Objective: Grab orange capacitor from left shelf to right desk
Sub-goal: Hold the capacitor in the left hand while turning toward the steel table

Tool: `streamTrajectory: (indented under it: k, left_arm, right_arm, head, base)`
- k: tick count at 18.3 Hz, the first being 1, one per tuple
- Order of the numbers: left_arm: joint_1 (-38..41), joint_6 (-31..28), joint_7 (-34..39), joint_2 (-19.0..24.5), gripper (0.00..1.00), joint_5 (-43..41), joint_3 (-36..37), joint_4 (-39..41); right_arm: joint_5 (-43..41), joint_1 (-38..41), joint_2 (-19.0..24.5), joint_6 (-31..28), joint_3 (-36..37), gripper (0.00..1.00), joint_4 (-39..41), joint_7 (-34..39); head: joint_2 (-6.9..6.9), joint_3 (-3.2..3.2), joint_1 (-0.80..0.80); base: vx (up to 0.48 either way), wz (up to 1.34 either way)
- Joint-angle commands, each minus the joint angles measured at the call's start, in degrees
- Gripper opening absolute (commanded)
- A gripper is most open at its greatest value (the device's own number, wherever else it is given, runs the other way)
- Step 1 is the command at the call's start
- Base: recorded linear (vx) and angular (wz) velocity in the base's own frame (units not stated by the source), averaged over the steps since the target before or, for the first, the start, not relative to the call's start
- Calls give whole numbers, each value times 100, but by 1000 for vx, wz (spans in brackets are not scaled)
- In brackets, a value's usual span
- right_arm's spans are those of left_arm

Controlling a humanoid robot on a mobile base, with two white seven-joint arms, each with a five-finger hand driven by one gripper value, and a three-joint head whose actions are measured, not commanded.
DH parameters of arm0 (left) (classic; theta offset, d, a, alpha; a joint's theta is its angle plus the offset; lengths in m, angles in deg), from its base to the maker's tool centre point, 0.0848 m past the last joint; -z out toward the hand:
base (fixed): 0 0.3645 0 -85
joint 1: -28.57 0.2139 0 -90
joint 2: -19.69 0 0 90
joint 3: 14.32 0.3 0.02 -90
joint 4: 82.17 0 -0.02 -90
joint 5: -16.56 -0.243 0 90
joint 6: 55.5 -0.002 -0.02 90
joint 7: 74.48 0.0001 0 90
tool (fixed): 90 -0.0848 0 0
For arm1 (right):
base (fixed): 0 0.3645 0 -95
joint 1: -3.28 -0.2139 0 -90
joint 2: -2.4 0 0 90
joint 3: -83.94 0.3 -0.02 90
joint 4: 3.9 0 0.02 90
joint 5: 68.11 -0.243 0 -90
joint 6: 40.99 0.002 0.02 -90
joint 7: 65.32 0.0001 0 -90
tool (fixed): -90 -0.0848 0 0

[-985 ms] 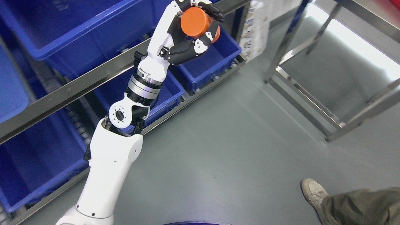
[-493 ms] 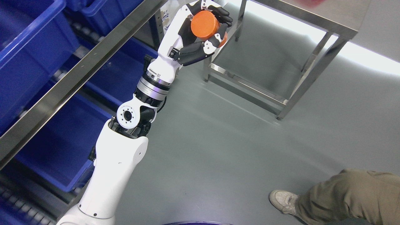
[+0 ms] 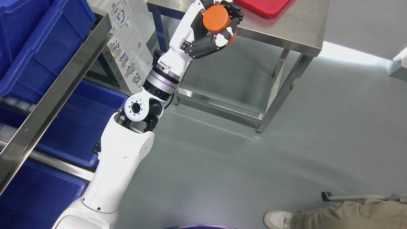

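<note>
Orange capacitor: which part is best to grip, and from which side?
Grip the round side wall, coming in from the side. The capacitor is a short, smooth cylinder, so fingers can wrap its curve while the flat end stays clear. The left robot hand holds it just so, above the desk.

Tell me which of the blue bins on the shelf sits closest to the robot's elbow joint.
The lower-shelf blue bin just left of the left arm's elbow; the other bins sit higher on the shelf at upper left or down in the bottom-left corner.
</note>
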Motion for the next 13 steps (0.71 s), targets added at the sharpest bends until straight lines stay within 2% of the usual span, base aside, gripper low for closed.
streamTrajectory:
  k: [1,4,8,13]
  left_arm:
    - [-647,-400,172,100,4,-31,93,-892]
    - [-964,-630,181,100,4,-66,233,-1366]
    - [-1368,-657,357,100,7,-233,550,-2166]
    - [-1738,-631,366,100,7,-233,1261,-3107]
  right_arm:
    - [26,-8,-100,-2,62,100,193,-3]
    - [26,-8,-100,-2,62,100,193,-3]
    - [26,-8,-100,-2,62,100,193,-3]
    - [26,-8,-100,-2,62,100,193,-3]
  head:
    - [0,0,0]
    - [0,0,0]
    - [0,0,0]
    - [0,0,0]
  base:
    - [376,-244]
    - [345,-171]
    - [359,-133]
    - [306,-84]
